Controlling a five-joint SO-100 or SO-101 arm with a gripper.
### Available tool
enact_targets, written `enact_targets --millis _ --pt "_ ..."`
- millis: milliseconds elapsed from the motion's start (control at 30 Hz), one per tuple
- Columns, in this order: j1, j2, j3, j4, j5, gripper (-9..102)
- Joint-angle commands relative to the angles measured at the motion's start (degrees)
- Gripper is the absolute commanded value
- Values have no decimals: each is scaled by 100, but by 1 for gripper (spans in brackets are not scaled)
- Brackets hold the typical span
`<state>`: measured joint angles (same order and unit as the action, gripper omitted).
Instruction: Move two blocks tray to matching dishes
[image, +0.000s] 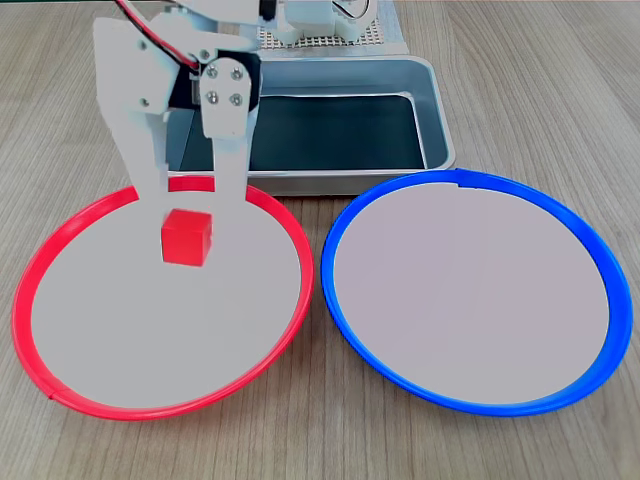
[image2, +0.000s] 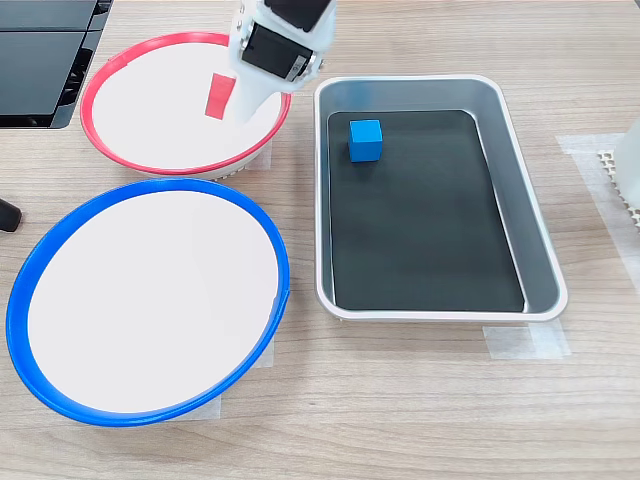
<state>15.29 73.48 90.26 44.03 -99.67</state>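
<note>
The red block is over the upper part of the red-rimmed dish, held between my fingertips and slightly blurred; whether it rests on the dish I cannot tell. My white gripper hangs above it, jaws closed on the block, with the dish rim showing between them. From the other fixed camera, the red block is held in the gripper over the red dish. The blue block sits in the far left corner of the grey tray. The blue-rimmed dish holds nothing. The tray stands behind both dishes.
The arm's white perforated base stands behind the tray. A black device lies at the table's top left corner. A white object is at the right edge. Tape strips hold the tray down. Bare wood lies in front.
</note>
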Motion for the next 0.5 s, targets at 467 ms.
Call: enact_targets --millis 467 --pt "352 1934 -404 4175 -1802 0"
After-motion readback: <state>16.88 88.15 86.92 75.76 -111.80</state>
